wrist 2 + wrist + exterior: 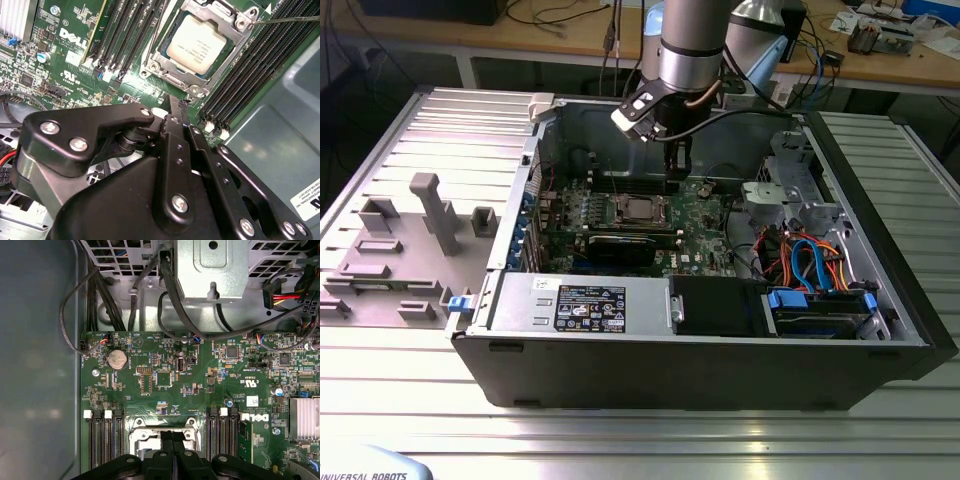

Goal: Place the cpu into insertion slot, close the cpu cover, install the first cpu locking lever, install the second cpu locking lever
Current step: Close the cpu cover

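Observation:
The cpu [197,42], a silvery square chip, lies in the insertion slot [638,208] on the green motherboard. The cpu cover [170,75], a thin metal frame, lies flat around the chip. A thin lever rod [287,19] runs out from one corner of the frame. My gripper [181,104] hangs a little above the board beside the slot, its black fingers [169,450] pressed together with nothing between them. In the exterior view the gripper [678,165] is just to the right of the slot and above it.
The motherboard [165,380] sits inside an open computer case [700,370]. Long black memory slots [250,75] flank the socket on both sides. Cables and a drive cage [800,250] fill the exterior view's right. A grey fixture plate [410,240] lies left of the case.

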Controlling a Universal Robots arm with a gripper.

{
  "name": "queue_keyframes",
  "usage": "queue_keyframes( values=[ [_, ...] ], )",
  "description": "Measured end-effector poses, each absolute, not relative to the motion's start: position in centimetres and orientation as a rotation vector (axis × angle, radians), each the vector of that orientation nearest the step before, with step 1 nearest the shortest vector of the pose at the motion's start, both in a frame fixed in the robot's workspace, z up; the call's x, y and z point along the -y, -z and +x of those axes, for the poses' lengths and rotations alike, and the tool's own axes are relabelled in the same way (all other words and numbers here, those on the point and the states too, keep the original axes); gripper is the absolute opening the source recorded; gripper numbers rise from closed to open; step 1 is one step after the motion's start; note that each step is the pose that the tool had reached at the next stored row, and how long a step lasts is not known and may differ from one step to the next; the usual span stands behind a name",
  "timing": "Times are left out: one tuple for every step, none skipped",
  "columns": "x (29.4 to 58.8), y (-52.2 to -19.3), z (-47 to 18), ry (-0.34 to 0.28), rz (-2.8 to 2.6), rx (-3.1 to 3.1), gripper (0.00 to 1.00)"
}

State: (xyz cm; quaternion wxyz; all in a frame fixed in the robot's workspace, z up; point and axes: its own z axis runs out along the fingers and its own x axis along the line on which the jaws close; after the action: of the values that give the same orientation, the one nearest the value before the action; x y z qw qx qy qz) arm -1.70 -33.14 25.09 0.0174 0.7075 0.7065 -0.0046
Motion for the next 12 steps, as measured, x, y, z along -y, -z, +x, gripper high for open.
queue_keyframes(
  values=[
    [33.1, -25.1, -1.7, 0.014, 2.198, -2.195, 0.11],
    [33.1, -25.1, -1.8, 0.014, 2.199, -2.195, 0.11],
    [33.1, -25.0, -1.8, 0.014, 2.198, -2.195, 0.11],
    [33.1, -25.0, -2.0, 0.014, 2.198, -2.195, 0.11],
    [33.1, -24.9, -2.1, 0.014, 2.198, -2.195, 0.11],
    [33.1, -24.8, -2.3, 0.014, 2.198, -2.195, 0.11],
    [33.1, -24.7, -2.5, 0.014, 2.198, -2.196, 0.11],
    [33.1, -24.5, -2.7, 0.014, 2.198, -2.196, 0.11],
    [33.1, -24.4, -2.9, 0.013, 2.198, -2.196, 0.11],
    [33.1, -24.2, -3.2, 0.013, 2.198, -2.197, 0.11],
    [33.1, -24.1, -3.4, 0.013, 2.197, -2.197, 0.11],
    [33.1, -24.0, -3.6, 0.013, 2.197, -2.198, 0.11]
  ],
)
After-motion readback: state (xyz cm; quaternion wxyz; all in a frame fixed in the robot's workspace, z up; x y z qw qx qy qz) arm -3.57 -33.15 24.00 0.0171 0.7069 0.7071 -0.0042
